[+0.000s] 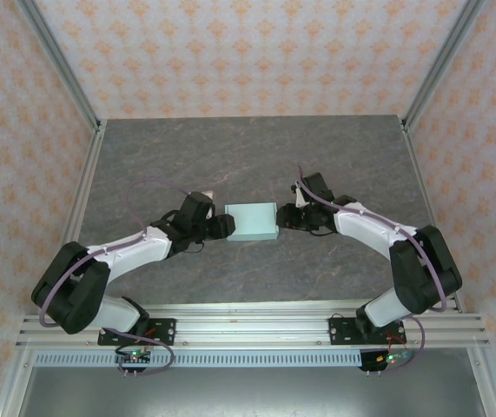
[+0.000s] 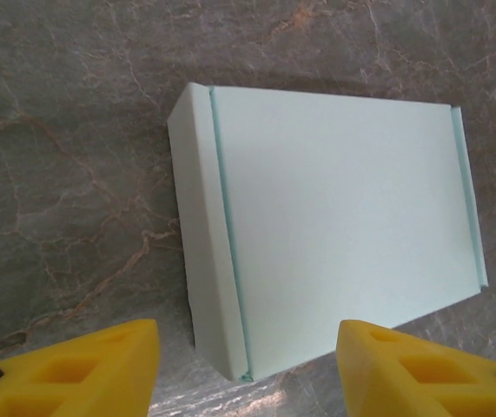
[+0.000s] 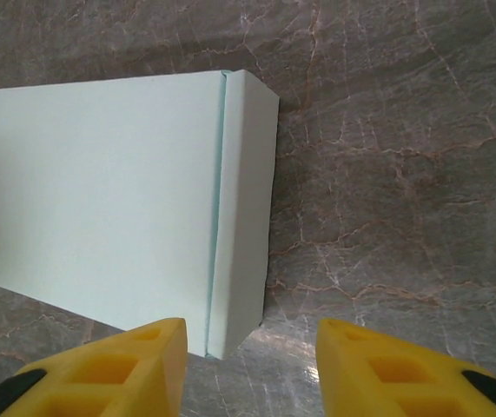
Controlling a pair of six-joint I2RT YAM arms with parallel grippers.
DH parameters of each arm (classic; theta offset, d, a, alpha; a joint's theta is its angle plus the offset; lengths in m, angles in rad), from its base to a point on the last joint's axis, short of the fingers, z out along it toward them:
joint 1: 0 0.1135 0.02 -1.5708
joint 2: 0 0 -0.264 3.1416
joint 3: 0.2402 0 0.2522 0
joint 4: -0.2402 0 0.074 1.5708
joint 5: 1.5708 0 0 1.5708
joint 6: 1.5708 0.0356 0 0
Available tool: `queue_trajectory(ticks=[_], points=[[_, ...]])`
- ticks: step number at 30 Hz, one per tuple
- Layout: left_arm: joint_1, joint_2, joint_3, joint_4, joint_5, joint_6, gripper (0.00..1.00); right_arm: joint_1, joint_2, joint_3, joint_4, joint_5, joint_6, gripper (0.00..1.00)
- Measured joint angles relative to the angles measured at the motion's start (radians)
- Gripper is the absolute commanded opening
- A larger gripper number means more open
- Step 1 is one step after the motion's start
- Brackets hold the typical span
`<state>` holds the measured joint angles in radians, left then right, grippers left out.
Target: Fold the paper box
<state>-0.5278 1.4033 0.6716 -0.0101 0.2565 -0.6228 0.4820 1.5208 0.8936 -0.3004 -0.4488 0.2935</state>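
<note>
Paper box (image 1: 252, 222) lies on grey table (image 1: 256, 156) between left tool (image 1: 223, 227) and right tool (image 1: 287, 217), both spread apart

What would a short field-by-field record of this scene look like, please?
object: paper box, pale mint, folded into a closed, flat rectangular box
surface: grey marbled table, box lying flat on it
left gripper: open, at the box's left end, not gripping
right gripper: open, at the box's right end, not gripping
task state: box looks fully folded
</note>
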Motion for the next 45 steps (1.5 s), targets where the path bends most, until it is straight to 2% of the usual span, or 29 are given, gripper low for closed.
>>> queue_trajectory(ticks=[5,12,21,27,31,35,38,45], points=[[0.027,0.117,0.068,0.006,0.027,-0.005,0.57,0.0,0.109,0.055,0.064,-0.022,0.035,0.44],[0.027,0.236,0.145,0.023,0.077,-0.008,0.57,0.0,0.187,0.081,0.119,-0.06,0.078,0.41],[0.091,0.386,0.32,0.021,0.072,-0.003,0.58,-0.039,0.296,0.221,0.145,-0.038,0.1,0.4],[0.108,0.442,0.42,0.0,0.04,0.024,0.61,-0.073,0.378,0.35,0.114,0.016,0.084,0.45],[0.11,0.435,0.436,-0.015,-0.016,0.059,0.68,-0.077,0.366,0.396,0.061,0.098,0.037,0.47],[0.11,0.345,0.384,-0.028,-0.1,0.106,0.71,-0.077,0.277,0.386,0.005,0.192,-0.022,0.53],[0.11,0.193,0.299,-0.019,-0.179,0.148,0.73,-0.077,0.135,0.352,-0.006,0.289,-0.076,0.58],[0.111,-0.231,0.02,0.087,-0.43,0.239,0.94,-0.077,-0.206,0.198,0.053,0.609,-0.206,0.82]])
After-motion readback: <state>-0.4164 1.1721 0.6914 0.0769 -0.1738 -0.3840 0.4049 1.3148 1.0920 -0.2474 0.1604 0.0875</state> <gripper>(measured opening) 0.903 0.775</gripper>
